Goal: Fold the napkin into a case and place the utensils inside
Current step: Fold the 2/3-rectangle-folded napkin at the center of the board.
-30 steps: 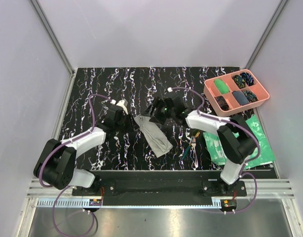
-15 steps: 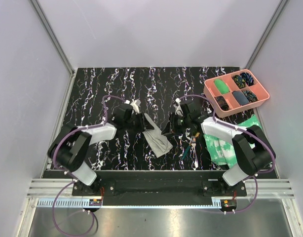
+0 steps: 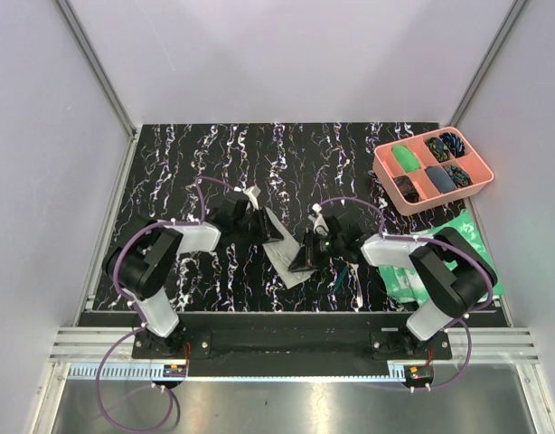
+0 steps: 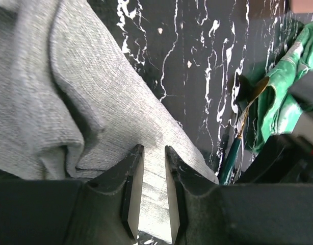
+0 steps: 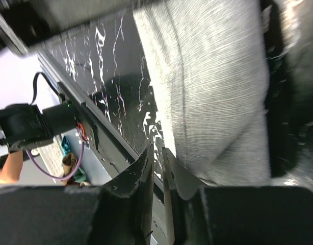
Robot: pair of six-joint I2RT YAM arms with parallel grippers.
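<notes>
The napkin lies as a narrow grey folded strip, slanting across the middle of the black marbled table. My left gripper sits low over its far end. In the left wrist view the left gripper shows a narrow gap, with the napkin flat beneath and nothing pinched. My right gripper is at the strip's near right edge. In the blurred right wrist view the right gripper is almost closed, right at the napkin edge. The utensils lie just right of the strip, teal handle included.
A green-and-white mottled sheet lies rumpled under the right arm, also seen as the green sheet. A pink compartmented tray holding small items stands at the far right. The table's front rail runs close in front of the right gripper.
The right gripper came from the napkin's far end down to its near right edge, and its jaws narrowed sharply. The left gripper slid right onto the far end. The strip now looks shorter.
</notes>
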